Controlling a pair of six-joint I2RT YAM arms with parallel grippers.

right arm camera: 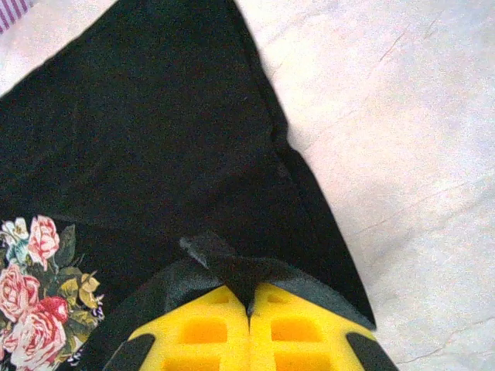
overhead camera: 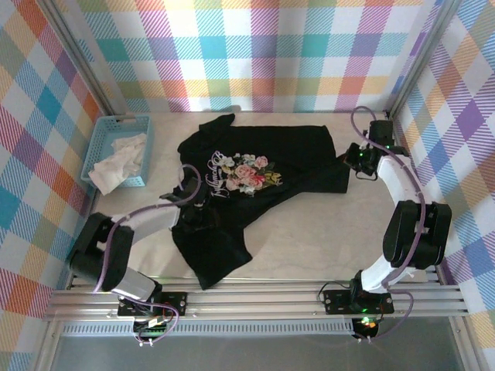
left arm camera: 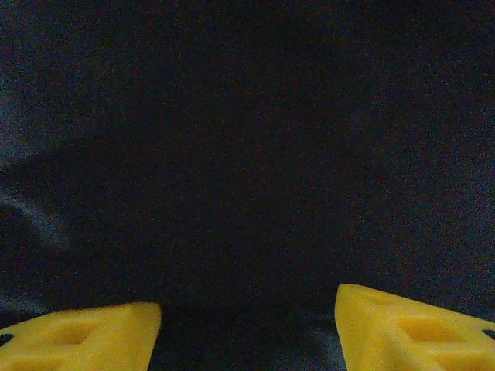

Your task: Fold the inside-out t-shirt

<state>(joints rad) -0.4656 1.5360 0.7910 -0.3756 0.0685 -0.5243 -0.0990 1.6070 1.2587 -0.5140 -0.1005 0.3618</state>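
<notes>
You are handling a limp black cotton t-shirt (overhead camera: 298, 154) — right end effector (right arm camera: 249, 300) is clamping its edge; left end effector (left arm camera: 247, 313) is gaping, empty. Hems likely grip best.

black t-shirt (overhead camera: 298, 154) spread on table (overhead camera: 317, 236)

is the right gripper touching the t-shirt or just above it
Touching. The right wrist view shows the right gripper shut, with a fold of the black t-shirt pinched at its yellow tips.

Pastel plaid walls (overhead camera: 255, 46) enclose a pale marbled table (overhead camera: 309, 239) edged by aluminium rails (overhead camera: 255, 303), brightly lit
</notes>
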